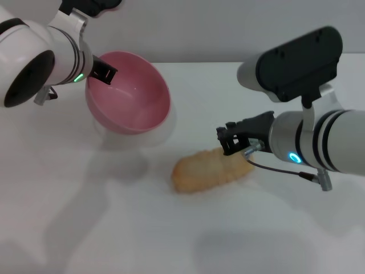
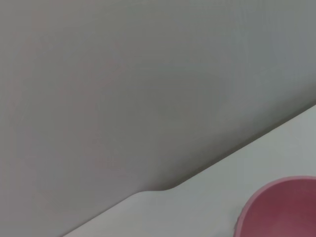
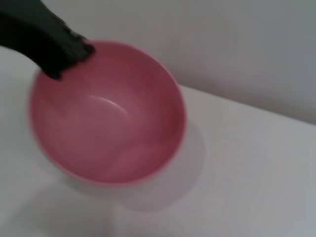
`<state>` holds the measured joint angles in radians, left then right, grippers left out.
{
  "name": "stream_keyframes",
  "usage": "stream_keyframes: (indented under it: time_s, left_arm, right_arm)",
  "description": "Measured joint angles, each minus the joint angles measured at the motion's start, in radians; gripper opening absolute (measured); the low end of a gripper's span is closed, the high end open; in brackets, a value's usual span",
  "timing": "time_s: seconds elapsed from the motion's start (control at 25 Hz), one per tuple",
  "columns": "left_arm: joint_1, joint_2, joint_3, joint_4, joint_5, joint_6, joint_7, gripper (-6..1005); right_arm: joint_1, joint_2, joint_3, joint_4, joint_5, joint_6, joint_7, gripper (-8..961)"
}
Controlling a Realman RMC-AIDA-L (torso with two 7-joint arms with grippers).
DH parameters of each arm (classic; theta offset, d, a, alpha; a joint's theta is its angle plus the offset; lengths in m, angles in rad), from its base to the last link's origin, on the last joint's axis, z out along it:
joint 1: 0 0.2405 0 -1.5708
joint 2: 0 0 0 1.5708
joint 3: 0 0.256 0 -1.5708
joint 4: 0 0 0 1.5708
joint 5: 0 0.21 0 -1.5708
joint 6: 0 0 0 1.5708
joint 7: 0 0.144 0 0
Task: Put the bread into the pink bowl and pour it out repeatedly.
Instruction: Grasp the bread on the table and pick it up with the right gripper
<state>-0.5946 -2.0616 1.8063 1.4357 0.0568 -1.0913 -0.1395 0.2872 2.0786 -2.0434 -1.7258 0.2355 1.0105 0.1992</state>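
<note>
Currently I have the left gripper clamped on the rim of the pink bowl, one finger visible inside the wall, holding the bowl lifted and tipped so its mouth faces toward the right arm; a soft shadow lies on the table under it. Bowl is empty in both the head view and the right wrist view, where the left finger shows dark at the rim. Left wrist view gives only a slice of the rim and the table edge. The bread lies on the table just below and right of the bowl, plain tan side showing, long axis roughly across the workspace. Right gripper is in the air well above the bread's right end, not touching it; its jaws are not pinching the loaf. My reading: the pour is done and the pick-up of the bread is the step in hand. To do it well I would bring the jaws down across the loaf's short width near its middle, not at the tip, so it does not swing when lifted. I would also level the bowl upright on the table first, since a tilted mouth would likely let the loaf slide straight back out
</note>
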Motion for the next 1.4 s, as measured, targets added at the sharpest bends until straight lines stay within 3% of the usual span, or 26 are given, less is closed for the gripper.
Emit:
stream_keyframes:
  time_s: [0.2,0.52,0.72,0.96,1.4]
  left_arm:
    - [-0.004,-0.001,0.002,-0.002,0.0,-0.001,0.0,96]
    - [-0.02,-0.003,0.003,-0.011,0.0,-0.006,0.0,96]
    - [-0.023,-0.004,0.003,-0.011,0.0,-0.007,0.0,97]
    - [-0.027,-0.005,0.004,-0.011,-0.002,-0.007,0.0,97]
    - [-0.033,-0.006,0.014,-0.011,-0.013,-0.013,0.0,98]
  right_arm:
    - [0.007,-0.001,0.003,0.094,0.007,-0.058,0.026,126]
    - [0.008,-0.004,0.029,0.149,0.029,-0.072,0.028,370]
    - [0.007,-0.004,0.043,0.183,0.035,-0.078,0.029,579]
    - [0.014,-0.003,0.053,0.224,0.049,-0.093,0.029,740]
    - [0.068,-0.004,0.048,0.335,0.12,-0.134,0.01,725]
